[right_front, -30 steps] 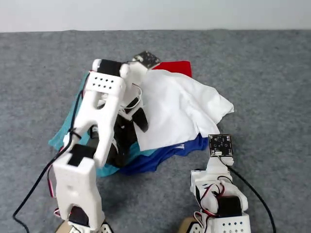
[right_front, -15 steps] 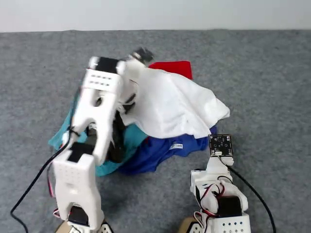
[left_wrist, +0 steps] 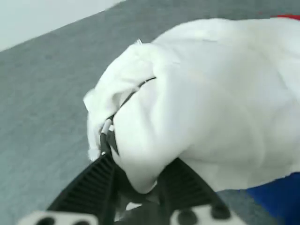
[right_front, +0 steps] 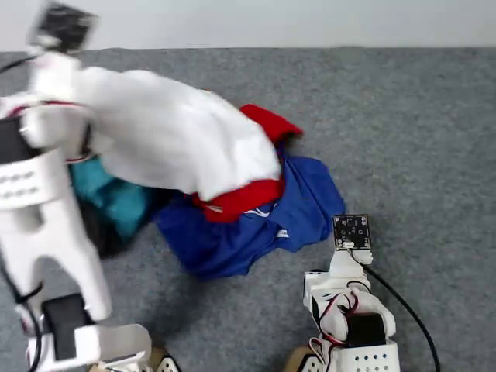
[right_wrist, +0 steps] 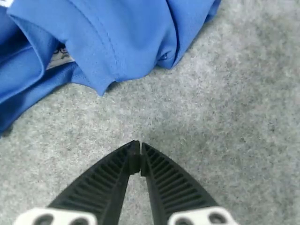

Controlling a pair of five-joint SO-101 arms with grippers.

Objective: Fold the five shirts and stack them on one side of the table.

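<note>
Beside blue shirt (right_front: 232, 240), right jaws closed, left jaws holding white shirt (right_front: 170, 139) aloft

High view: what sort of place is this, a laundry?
Probably a robot test bench, not a laundry. A small left arm and right arm with bare wires stand at a grey, felt-like table before a plain wall. The shirts lie in a loose practice heap.

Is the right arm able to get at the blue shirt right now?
Probably yes. The blue shirt lies just ahead of the right gripper with nothing between, though its jaws are shut.
</note>
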